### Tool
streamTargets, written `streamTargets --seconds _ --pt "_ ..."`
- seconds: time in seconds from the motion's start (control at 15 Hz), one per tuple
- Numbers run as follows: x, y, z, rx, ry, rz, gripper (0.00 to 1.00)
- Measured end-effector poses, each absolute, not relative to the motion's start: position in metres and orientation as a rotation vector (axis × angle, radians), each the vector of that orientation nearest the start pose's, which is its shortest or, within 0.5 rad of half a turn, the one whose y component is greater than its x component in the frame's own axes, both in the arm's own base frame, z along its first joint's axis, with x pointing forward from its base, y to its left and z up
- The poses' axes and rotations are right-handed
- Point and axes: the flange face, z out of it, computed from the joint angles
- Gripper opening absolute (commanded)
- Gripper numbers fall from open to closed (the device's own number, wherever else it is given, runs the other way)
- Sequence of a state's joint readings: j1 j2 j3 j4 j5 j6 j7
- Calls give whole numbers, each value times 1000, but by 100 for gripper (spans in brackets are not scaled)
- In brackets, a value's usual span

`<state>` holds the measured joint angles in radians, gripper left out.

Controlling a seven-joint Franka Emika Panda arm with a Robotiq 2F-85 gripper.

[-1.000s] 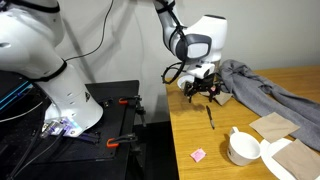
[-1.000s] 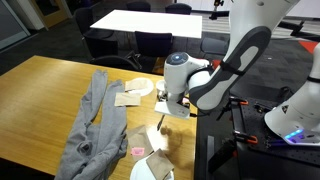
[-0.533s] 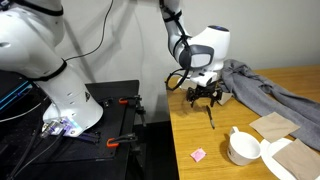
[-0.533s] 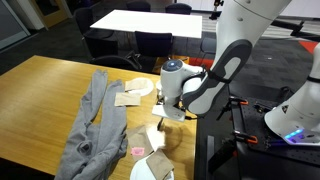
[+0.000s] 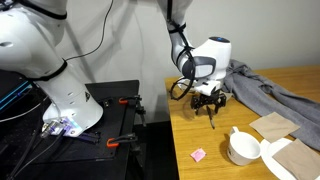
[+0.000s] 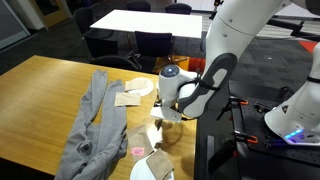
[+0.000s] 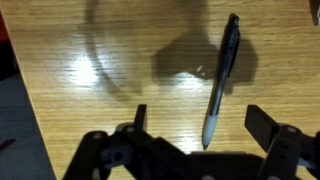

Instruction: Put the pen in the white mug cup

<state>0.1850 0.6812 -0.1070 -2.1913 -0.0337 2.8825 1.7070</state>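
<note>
**Desk:** A wooden table point(image 5: 188, 140) in an office, with dark chairs point(image 6: 150, 45) behind it. Where is the arm?

**Photographer:** The gripper point(image 5: 208, 99) hangs low over the table near one edge, right above the pen point(image 5: 211, 119). A grey cloth point(image 5: 268, 88) lies crumpled just beside it.

**Desk:** And the jaws?

**Photographer:** Spread wide. In the wrist view the gripper point(image 7: 196, 114) shows 2 fingers point(image 7: 139, 116) well apart, and the dark pen point(image 7: 221, 78) lies flat on the wood between them, nearer one finger. Neither finger touches it.

**Desk:** The mug?

**Photographer:** The white mug cup point(image 5: 241, 148) stands upright farther along the table, apart from the pen. Tan paper napkins point(image 5: 272, 126) lie near it, and 1 small pink scrap point(image 5: 198, 155) rests on the bare wood.
</note>
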Motion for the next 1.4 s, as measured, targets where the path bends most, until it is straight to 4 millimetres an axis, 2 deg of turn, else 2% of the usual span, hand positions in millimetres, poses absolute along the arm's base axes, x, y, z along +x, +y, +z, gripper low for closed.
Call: streamTargets --seconds 0.6,0.67,0.93,1.0,1.13,1.2,1.27,1.4 --pt "553 44 65 -2236 2241 -143 100" --pt "555 44 64 -2236 2239 -145 97" --pt "559 45 59 -2241 2236 -151 59" --pt "559 45 58 -2242 2236 -152 53" --pt "560 45 54 -2244 2238 -151 46" --pt "560 45 52 -2245 2239 -150 39" --pt "561 45 50 -2246 2241 -149 21" --pt "560 45 49 -2250 2247 -141 8"
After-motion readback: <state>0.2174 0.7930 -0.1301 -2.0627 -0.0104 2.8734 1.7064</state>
